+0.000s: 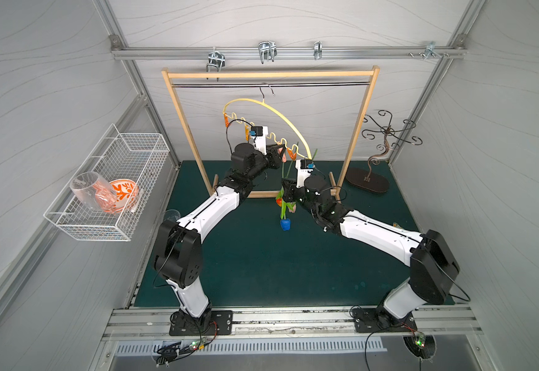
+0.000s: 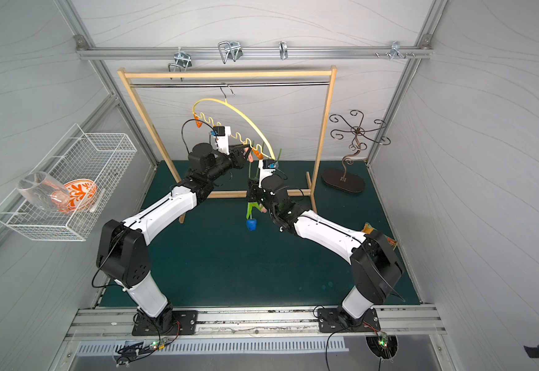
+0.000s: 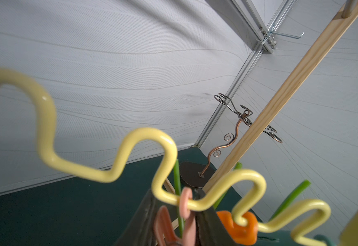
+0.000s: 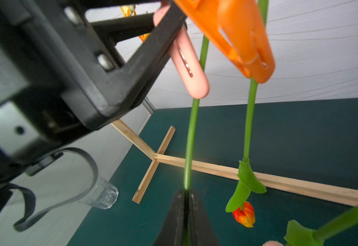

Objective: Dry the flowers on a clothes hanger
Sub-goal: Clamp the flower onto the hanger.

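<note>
One stem (image 4: pixel 192 127), tight in right claw (image 4: pixel 185 204)

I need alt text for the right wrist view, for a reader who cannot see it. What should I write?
The right gripper is shut on a green stem that runs up past a pink clip, which the left gripper pinches. Beside it, an orange clip holds a second stem whose orange tulip hangs head down above the green mat.

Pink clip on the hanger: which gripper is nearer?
Left. The left gripper has its jaws pinching the pink clip; the right gripper is below it, jaws closed on the green stem running up past that clip.
</note>
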`<action>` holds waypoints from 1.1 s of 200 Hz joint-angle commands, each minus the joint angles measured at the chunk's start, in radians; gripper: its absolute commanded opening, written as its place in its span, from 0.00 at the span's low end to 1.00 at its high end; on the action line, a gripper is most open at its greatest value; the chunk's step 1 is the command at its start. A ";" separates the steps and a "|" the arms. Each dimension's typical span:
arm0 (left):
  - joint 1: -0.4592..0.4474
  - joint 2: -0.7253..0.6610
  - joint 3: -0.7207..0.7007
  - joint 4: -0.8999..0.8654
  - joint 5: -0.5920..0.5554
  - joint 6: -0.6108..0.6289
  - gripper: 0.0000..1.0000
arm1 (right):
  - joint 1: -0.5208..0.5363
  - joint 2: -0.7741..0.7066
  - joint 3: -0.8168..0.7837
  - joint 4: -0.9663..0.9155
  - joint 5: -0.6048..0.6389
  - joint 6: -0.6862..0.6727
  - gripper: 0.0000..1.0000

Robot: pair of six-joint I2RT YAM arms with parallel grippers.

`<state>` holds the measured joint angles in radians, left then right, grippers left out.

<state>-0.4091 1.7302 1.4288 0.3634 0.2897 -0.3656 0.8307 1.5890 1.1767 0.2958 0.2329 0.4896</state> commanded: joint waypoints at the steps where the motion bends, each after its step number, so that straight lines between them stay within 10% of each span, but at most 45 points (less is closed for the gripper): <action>1: -0.006 -0.034 0.005 0.031 0.005 0.004 0.35 | -0.003 -0.006 0.032 0.000 -0.016 -0.019 0.18; 79: -0.007 -0.086 -0.036 0.025 -0.034 0.007 0.54 | -0.004 -0.051 0.004 -0.038 0.010 -0.033 0.22; 103: -0.008 -0.114 -0.062 0.007 -0.058 -0.007 0.73 | -0.005 -0.083 0.005 -0.085 0.009 -0.040 0.27; 114: -0.009 -0.136 -0.078 -0.013 -0.077 -0.013 0.99 | -0.004 -0.103 0.001 -0.114 0.006 -0.039 0.27; 167: -0.010 -0.285 -0.244 -0.098 -0.261 -0.146 1.00 | -0.002 -0.258 -0.052 -0.241 -0.173 -0.016 0.39; 220: -0.010 -0.400 -0.218 -0.547 -0.440 -0.252 1.00 | 0.003 -0.400 -0.062 -0.420 -0.318 0.043 0.47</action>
<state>-0.4145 1.3911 1.1786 0.0292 -0.0261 -0.5507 0.8310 1.2621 1.1328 -0.0151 -0.0051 0.4931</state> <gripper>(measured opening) 0.997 0.456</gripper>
